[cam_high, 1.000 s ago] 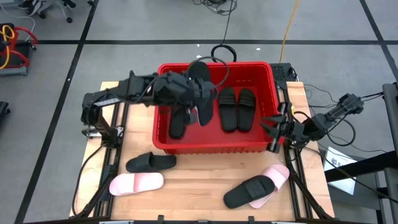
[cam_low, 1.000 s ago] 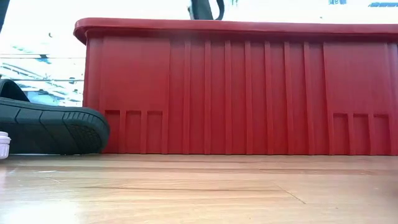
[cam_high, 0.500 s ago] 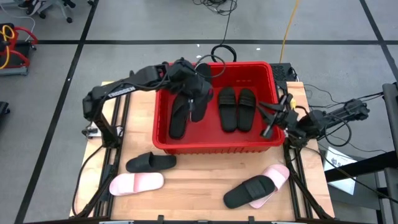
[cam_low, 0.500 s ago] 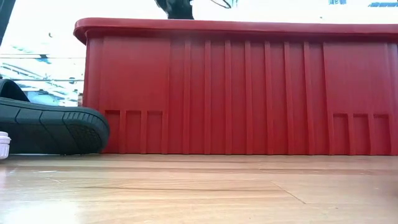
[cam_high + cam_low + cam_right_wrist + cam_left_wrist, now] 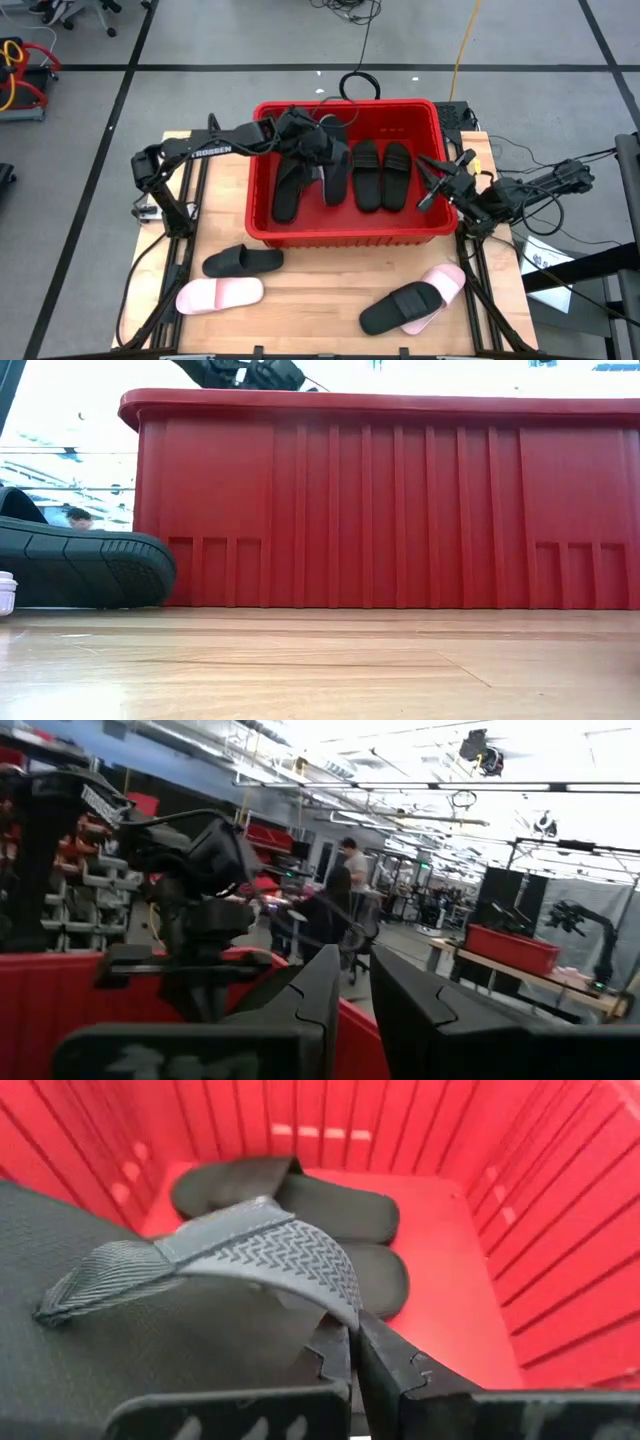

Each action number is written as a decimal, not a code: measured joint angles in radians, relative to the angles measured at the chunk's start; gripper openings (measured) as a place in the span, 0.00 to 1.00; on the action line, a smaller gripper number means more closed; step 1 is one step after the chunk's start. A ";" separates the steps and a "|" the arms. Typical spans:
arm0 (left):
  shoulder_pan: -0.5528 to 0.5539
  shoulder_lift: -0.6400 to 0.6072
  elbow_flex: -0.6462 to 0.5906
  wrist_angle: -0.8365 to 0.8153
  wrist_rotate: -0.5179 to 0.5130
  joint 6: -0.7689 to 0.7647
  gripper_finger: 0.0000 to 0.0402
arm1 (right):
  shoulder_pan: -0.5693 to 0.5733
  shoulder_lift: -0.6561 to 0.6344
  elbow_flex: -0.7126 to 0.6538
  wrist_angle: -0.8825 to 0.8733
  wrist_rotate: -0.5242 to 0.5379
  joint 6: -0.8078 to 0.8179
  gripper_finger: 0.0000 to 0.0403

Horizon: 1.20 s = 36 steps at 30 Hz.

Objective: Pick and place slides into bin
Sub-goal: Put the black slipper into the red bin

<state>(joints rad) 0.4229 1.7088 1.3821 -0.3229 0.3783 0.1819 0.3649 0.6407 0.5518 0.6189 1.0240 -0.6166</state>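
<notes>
Seen from above: wooden bench [image 5: 330, 285] bearing a red bin [image 5: 345, 232] at its middle. Inside the bin, a pair of black slides [image 5: 381, 175] side by side toward the right, and one more black slide [image 5: 288, 190] lying toward the left. Left gripper [image 5: 322, 150] reaching over the bin's left half, clenched on the strap of a black thong-style slide [image 5: 150, 1310], which sits down inside the bin between the lone slide and the pair. Right gripper [image 5: 432, 183] poised over the bin's right rim, jaws narrowly parted, grasping nothing. On the bench in front of the bin: a black slide at left [image 5: 243, 261], a pale pink slide [image 5: 220, 294] just in front of it, and toward the right a black slide resting partly on a second pink slide [image 5: 448, 277]. From bench level: the bin's ribbed red wall and a black sole beside it.
</notes>
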 joint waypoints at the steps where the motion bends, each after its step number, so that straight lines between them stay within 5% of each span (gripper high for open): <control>1: 0.000 0.000 -0.024 0.019 0.010 -0.008 0.00 | 0.000 0.000 0.000 -0.001 0.010 -0.002 0.12; 13: 0.005 0.000 -0.232 0.225 0.042 -0.033 0.00 | 0.000 -0.031 0.000 -0.003 0.080 -0.046 0.12; 36: 0.039 0.108 -0.245 0.255 0.013 0.047 0.00 | 0.001 -0.031 0.000 -0.011 0.079 -0.050 0.12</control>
<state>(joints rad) 0.4616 1.8164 1.1370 -0.0675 0.3912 0.2294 0.3656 0.6094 0.5518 0.6083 1.1034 -0.6670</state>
